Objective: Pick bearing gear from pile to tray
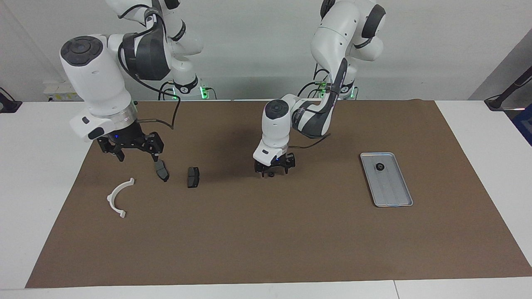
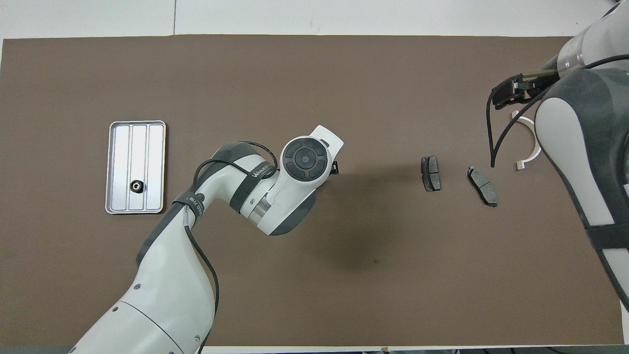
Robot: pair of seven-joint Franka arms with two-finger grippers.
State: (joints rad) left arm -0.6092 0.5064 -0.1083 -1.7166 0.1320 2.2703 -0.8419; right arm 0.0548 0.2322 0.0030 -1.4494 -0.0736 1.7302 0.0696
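Two arms work over a brown mat point(image 1: 266, 232) that covers most of the table point(image 1: 478, 133). We start at the right arm's end. There the right pincer point(image 1: 137, 156) hangs in the air over the mat, its fingers spread wide with nothing between them.

Below it lies what is left of the pile. A white curved bracket point(image 1: 119, 197) lies on the mat, farther from the robots than the pincer's shadow and closest to the mat's edge. Beside it, toward the middle, a dark grey brake pad point(image 1: 161, 170) lies at a slant, partly under the right pincer's finger as we see it from the front. A second brake pad point(image 1: 193, 177) lies just beside the first, apart from it.

Near the middle of the mat the left pincer point(image 1: 272, 171) is down low, fingertips at or just above the surface and standing open. A tiny dark piece point(image 1: 270, 175) shows between the fingertips; we cannot tell whether they touch it.

Toward the left arm's end, well apart from everything else, the silver tray point(image 1: 393, 204) lies flat on the mat with its long side running away from the robots. One small black round gear point(image 1: 380, 166) sits inside it, at the end nearer to the robots.
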